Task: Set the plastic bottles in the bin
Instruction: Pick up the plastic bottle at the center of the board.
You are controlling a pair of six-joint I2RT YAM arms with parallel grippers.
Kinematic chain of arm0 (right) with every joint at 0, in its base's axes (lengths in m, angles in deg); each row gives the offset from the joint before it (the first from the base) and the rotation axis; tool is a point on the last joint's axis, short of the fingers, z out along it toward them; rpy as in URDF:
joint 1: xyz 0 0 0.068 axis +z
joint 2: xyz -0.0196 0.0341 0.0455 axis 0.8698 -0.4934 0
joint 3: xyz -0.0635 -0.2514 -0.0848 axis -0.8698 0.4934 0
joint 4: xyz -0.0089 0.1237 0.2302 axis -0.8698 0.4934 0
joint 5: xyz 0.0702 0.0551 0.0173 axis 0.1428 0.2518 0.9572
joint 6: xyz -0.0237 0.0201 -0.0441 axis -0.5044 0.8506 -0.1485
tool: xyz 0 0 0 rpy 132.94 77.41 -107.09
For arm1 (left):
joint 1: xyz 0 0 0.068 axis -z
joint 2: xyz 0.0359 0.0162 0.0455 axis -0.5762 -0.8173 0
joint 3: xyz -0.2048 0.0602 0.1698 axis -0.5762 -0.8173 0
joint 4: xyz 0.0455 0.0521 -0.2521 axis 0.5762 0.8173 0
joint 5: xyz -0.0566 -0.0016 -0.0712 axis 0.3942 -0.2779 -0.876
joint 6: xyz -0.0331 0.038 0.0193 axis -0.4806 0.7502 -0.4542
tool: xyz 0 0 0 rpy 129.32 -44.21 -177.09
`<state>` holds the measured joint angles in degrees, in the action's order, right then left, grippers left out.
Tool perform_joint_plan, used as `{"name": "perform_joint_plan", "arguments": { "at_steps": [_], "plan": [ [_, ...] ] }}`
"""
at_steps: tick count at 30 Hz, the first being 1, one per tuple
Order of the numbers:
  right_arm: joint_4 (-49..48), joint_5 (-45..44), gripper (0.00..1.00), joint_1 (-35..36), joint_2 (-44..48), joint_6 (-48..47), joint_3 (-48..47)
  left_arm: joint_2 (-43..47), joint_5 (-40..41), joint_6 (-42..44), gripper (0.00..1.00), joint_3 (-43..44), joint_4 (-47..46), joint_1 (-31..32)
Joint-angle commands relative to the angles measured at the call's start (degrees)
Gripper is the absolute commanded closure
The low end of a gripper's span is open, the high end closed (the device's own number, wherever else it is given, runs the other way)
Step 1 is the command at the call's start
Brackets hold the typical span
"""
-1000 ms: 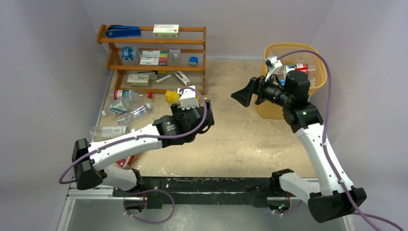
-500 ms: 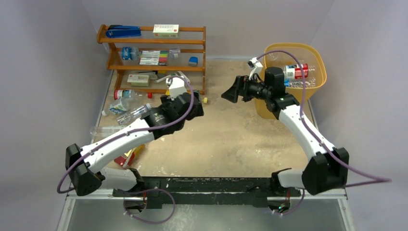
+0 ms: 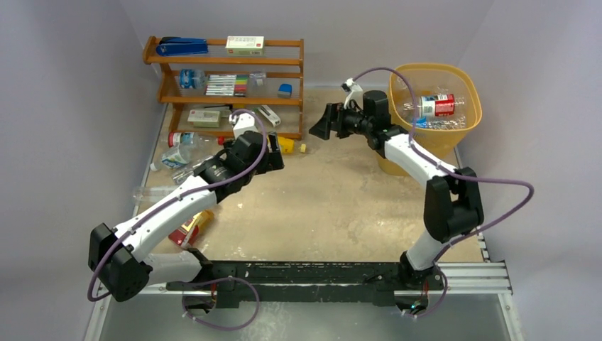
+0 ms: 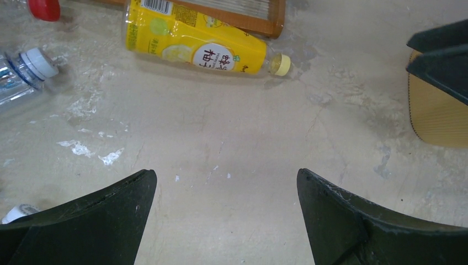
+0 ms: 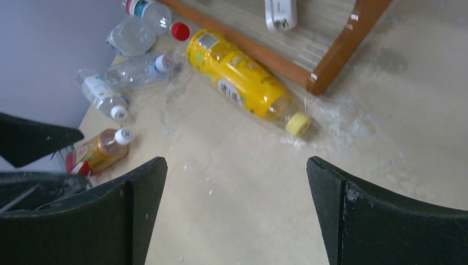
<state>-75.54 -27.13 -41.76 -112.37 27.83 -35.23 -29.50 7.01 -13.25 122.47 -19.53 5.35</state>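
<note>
Beige counter [image 3: 341, 206] is shown, the bin [image 3: 476, 117] at far right. A yellow bottle [image 4: 198, 47] is laid along the shelf rack's [image 3: 302, 92] foot, cap [image 4: 282, 64] toward the bin, half hidden overhead, whole in wrist views. Left gripper [image 4: 226, 215] and right gripper [image 5: 237, 215] jaws are spread wide, empty.

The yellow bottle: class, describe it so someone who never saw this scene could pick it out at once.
Start at the wooden shelf rack at the back left of the table. Beside its bottom rail lies the yellow bottle, on its side. The nearby bottles are clear; it alone is bright yellow, with a pale yellow cap.
</note>
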Motion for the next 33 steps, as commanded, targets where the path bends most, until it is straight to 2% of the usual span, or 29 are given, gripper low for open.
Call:
{"name": "perform_joint_plan", "arguments": {
  "at_steps": [1,5,12,18,22,25,33],
  "plan": [
    [-8.13,-3.04,0.00,2.73,-5.11,-0.35,-6.46,-0.57,-2.34,3.40,0.01,0.36,-5.38,-1.20],
    [-7.88,-5.67,0.01,5.01,-12.41,-4.88,-11.34,0.38,-0.92,3.74,0.01,-0.06,-7.77,-1.66],
    [-11.19,-11.54,0.05,8.01,-20.46,-9.47,-13.15,1.74,-0.17,5.55,0.01,1.09,-6.02,-2.89],
    [-15.09,-14.31,0.10,9.18,-24.15,-10.63,-12.80,3.79,-1.32,5.77,0.01,-0.91,-5.04,-4.13],
    [-15.21,-15.97,0.11,9.68,-25.76,-12.36,-14.37,6.29,-2.70,3.60,0.01,-2.77,-4.36,-4.15],
    [-14.86,-15.74,0.10,9.87,-27.64,-13.63,-16.50,10.02,-3.35,1.03,0.01,-6.55,-5.97,-4.15],
    [-16.11,-7.67,0.09,10.41,-29.77,-16.54,-16.87,13.90,-5.37,-2.81,0.01,-10.41,-5.04,-4.15]
  ]
}}
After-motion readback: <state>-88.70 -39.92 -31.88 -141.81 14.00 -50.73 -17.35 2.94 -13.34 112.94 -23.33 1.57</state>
